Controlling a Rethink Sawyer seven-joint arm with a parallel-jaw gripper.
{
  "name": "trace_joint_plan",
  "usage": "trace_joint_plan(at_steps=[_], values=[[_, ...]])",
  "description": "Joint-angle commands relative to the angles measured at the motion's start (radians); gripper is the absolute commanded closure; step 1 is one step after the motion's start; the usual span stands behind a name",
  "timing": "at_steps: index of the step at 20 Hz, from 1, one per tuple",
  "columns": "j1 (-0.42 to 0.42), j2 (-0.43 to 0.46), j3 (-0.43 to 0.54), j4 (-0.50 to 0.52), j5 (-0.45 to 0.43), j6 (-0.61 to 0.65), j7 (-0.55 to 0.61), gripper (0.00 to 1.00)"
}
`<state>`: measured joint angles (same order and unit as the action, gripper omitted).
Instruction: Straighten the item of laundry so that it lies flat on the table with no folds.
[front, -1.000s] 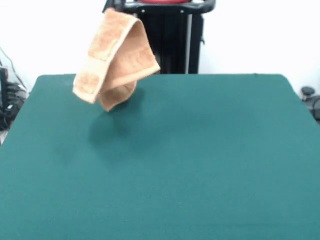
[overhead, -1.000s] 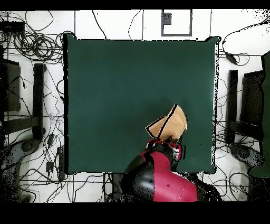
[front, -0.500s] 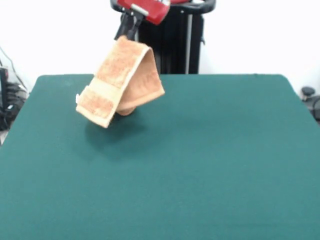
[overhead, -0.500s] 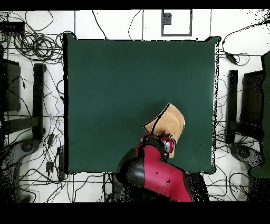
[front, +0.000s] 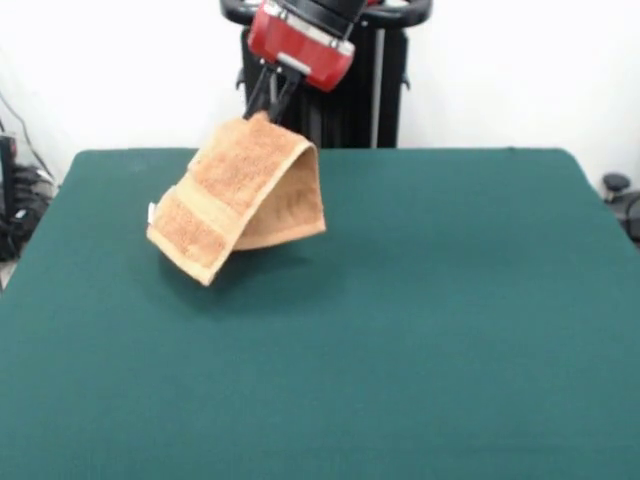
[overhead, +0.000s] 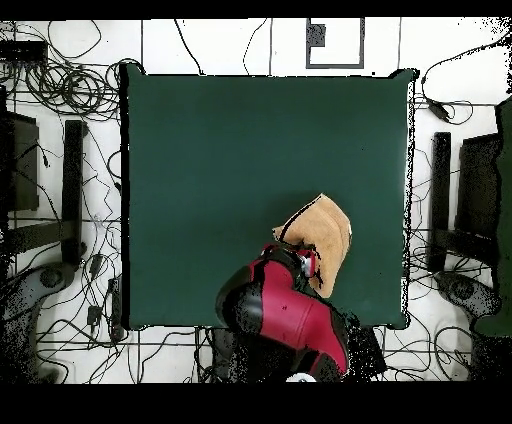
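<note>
Orange-tan towel (front: 240, 195) hangs doubled over from my gripper (front: 265, 113), which is pinched on its top fold. It's toward 10 o'clock on the green desk (front: 420, 330) in the front view, lower corner touching or nearly so.

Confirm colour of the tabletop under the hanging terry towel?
Dark green felt-like tabletop, plain and unpatterned; clearest in the front view.

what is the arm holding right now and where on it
The end effector pinches the orange-tan terry towel at the top of its fold, so it hangs doubled over the dark green table.
</note>
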<state>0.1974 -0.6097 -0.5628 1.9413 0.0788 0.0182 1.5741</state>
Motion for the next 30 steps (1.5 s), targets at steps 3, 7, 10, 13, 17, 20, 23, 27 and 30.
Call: trace_joint_plan(at_steps=[3,7,10,13,17,20,23,27,30], values=[[0.087,0.082,0.085,-0.102,0.165,-0.021,0.289,1.00],[0.094,0.097,0.090,-0.135,0.212,-0.010,0.283,1.00],[0.106,0.128,0.082,-0.166,0.253,-0.011,0.282,1.00],[0.105,0.172,0.088,-0.200,0.291,-0.030,0.280,1.00],[0.107,0.233,0.089,-0.243,0.342,-0.051,0.280,1.00],[0.119,0.273,0.082,-0.261,0.387,-0.075,0.292,1.00],[0.135,0.311,0.070,-0.277,0.433,-0.094,0.299,1.00],[0.144,0.334,0.065,-0.290,0.473,-0.101,0.286,1.00],[0.152,0.336,0.056,-0.303,0.493,-0.076,0.267,1.00]])
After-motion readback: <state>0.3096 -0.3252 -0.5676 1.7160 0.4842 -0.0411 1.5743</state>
